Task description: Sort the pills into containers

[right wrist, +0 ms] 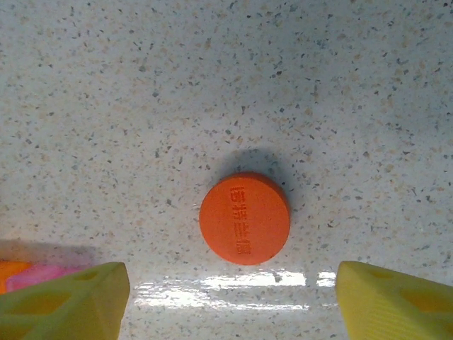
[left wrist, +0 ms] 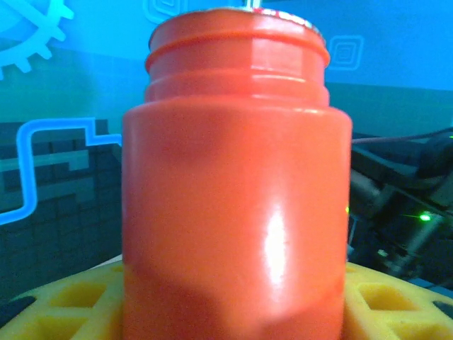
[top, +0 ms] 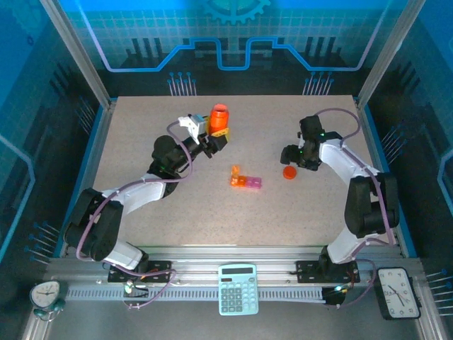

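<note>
Desk [top: 177, 212]: speckled, things well apart.

Orange bottle [left wrist: 233, 198]: upright, uncapped, at far left-centre. Left fingers [left wrist: 71, 301] are closed partway on its lower body, with a yellow pad on each side. I cannot tell whether its base touches the desk.

Containers [top: 245, 180]: orange and pink strip lying mid-desk, between the two arms and well apart from the bottle. Lid state is too small to read.

Cap [right wrist: 244, 218]: flat on the desk, lettering up. Right fingers [right wrist: 64, 301] are spread wide to either side, nearer the camera than the cap, touching nothing and holding nothing.

Judged step: the bottle is open and the cap is parked, so the pills go out next.
- Carry the bottle level to just beside the strip.
- Tip slowly with the mouth low over one compartment, because a fast pour would scatter pills.
- The free right arm could steady the light strip.
- No pills are visible yet.
</note>
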